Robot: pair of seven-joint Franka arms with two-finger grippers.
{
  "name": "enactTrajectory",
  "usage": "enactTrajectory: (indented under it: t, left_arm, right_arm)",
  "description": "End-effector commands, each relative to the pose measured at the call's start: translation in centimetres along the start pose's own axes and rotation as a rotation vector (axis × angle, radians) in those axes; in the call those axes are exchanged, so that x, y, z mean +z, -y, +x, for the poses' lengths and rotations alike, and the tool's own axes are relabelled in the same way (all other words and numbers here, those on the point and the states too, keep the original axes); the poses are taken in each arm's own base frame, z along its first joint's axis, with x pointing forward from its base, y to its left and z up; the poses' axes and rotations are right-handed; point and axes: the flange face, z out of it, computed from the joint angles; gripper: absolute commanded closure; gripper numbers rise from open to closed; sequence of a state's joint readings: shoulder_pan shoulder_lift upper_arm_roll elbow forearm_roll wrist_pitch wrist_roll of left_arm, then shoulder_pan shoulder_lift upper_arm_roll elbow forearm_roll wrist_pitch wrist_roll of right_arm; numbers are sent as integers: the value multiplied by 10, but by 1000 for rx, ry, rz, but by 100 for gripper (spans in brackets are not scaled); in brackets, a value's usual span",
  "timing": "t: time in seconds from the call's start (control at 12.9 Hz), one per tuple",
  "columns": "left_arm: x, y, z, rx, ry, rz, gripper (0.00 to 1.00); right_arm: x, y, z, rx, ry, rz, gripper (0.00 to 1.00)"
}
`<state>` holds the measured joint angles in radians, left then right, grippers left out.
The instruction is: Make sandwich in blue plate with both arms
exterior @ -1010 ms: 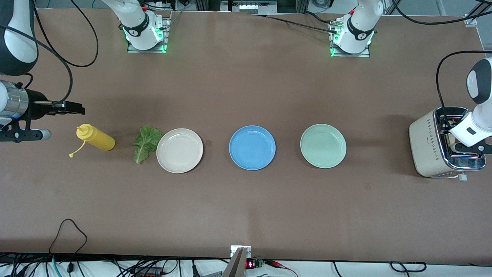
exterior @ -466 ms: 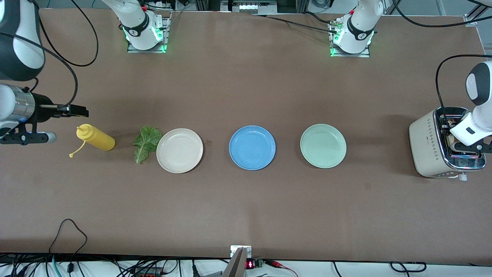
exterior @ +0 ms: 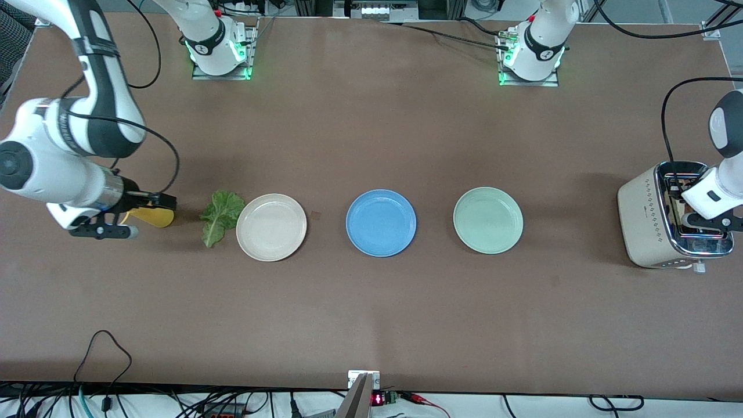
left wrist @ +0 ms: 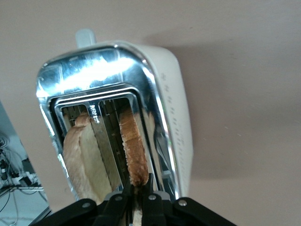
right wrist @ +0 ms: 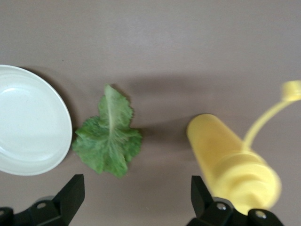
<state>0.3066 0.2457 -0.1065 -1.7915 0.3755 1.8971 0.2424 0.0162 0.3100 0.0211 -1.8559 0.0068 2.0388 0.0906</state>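
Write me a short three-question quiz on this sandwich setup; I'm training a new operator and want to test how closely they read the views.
1. True or false: the blue plate already holds bread.
2. Which end effector is shut on a toast slice in the toaster? A) left end effector B) right end effector
3. Fill in: the lettuce leaf lies on the table between the cream plate and the yellow ____.

Key: 1 false, the plate is bare. 2 A; the right one is open over the table, near the lettuce. 3 bottle.
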Motion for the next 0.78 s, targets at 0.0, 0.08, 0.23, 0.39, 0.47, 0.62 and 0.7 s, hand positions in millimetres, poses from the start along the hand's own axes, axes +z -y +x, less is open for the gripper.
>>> enactTrajectory:
  t: [0.0, 0.08, 0.23, 0.39, 0.47, 0.62, 0.7]
  left_arm:
    - [-87, -23, 0, 42, 45, 17, 99]
    - [-109, -40, 5, 74, 25, 20, 99]
    - [-131, -80, 16, 137, -13, 13, 99]
    - [-132, -142, 28, 212, 27, 8, 99]
    - [-135, -168, 30, 220, 35, -7, 99]
    - [-130, -241, 39, 286, 48, -157, 99]
    - [-122, -280, 45, 307, 67, -233, 99]
  right_arm:
    - [36, 14, -3, 33, -27, 0, 0]
    - [54, 20, -4, 38, -51, 3, 0]
    - [83, 22, -2, 51, -73, 7, 0]
    - [103, 21, 4, 53, -91, 10, 0]
    - [112, 21, 6, 53, -98, 12, 0]
    - [130, 21, 9, 56, -101, 13, 0]
    - [135, 22, 9, 55, -98, 13, 0]
